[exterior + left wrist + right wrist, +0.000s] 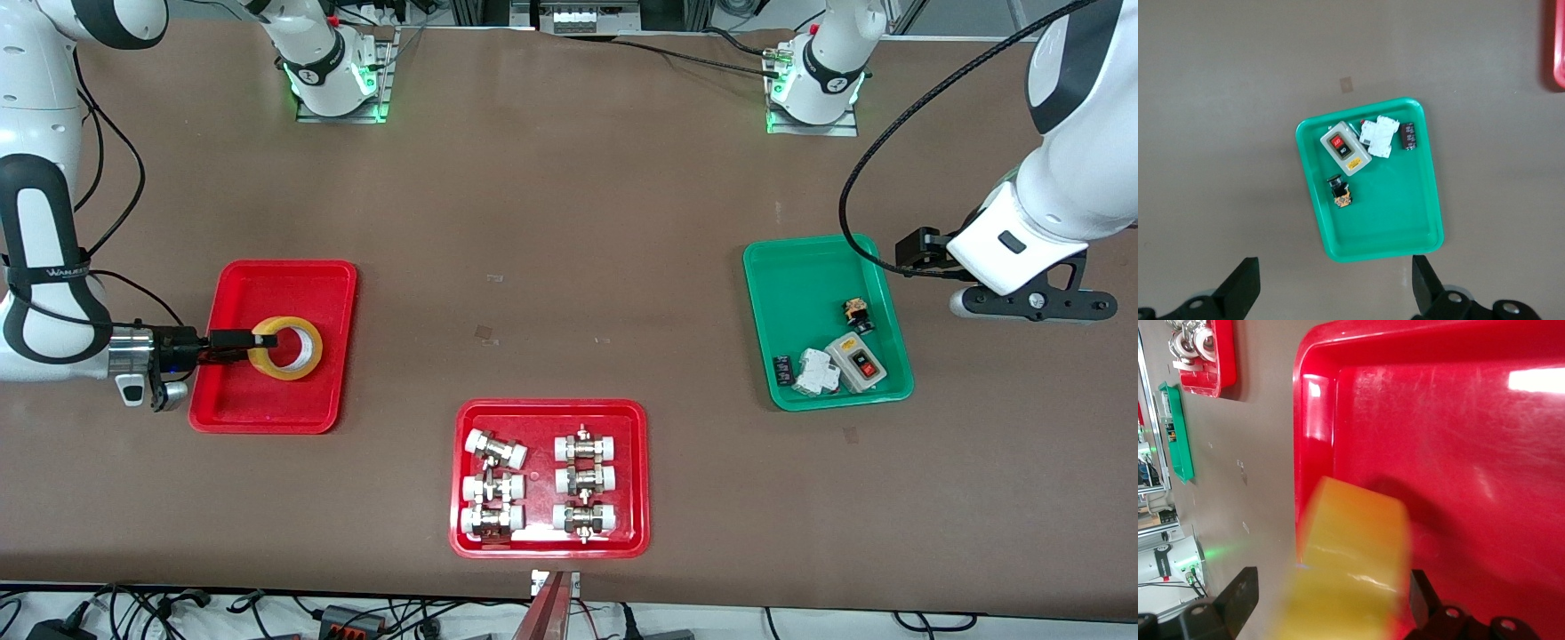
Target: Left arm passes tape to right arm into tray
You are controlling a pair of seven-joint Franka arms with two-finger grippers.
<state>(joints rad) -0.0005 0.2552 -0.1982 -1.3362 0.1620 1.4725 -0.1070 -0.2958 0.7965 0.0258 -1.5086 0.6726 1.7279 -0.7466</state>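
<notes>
Nearest the camera on the tabletop (569,222) sits a red tray of fittings (549,478), holding white-capped metal pieces. Toward the right arm's end lies the plain red tray (274,348); the yellow tape (286,348) is inside it. The right pincer (240,340) is at the roll's rim, its fingers spread apart with the tape between them in the right wrist view (1348,570). The left pincer (1335,283) hangs with fingers apart beside the green tray (827,322), which holds switches and small electrical parts.
</notes>
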